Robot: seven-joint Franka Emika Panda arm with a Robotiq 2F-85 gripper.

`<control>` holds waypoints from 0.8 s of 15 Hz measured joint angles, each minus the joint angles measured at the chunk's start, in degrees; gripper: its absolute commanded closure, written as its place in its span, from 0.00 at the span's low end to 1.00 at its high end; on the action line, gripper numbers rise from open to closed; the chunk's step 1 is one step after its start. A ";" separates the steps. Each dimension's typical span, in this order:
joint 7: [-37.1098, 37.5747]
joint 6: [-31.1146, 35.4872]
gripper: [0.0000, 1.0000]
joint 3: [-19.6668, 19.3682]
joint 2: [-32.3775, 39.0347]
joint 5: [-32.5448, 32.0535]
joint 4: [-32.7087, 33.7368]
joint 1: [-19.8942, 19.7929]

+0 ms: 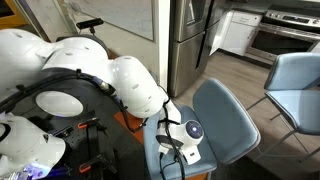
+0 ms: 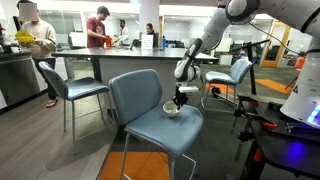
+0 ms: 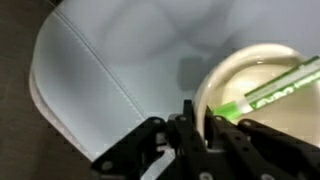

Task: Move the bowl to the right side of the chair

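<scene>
The gripper [image 3: 195, 128] sits at the near rim of the bowl [image 3: 245, 75], fingers close about it; they have clamped. The bowl, holding a green stick [image 3: 285, 85], rests on the surface [image 3: 110, 60] of the chair [image 2: 140, 95], before its backrest. Hold the rim firmly, lift level, barely clear, then carry toward the chair's right side

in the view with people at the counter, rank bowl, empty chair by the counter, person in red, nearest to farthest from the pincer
1. bowl, just below the pincer.
2. empty chair, off to the picture's left, midway back.
3. person in red, standing at the far back.
</scene>
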 measured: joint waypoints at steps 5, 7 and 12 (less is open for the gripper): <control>0.14 -3.82 0.97 0.18 2.44 4.51 2.04 -0.91; -0.06 -3.82 0.63 0.51 2.92 5.36 2.50 -1.49; -0.04 -3.78 0.25 0.95 3.45 6.28 3.02 -2.43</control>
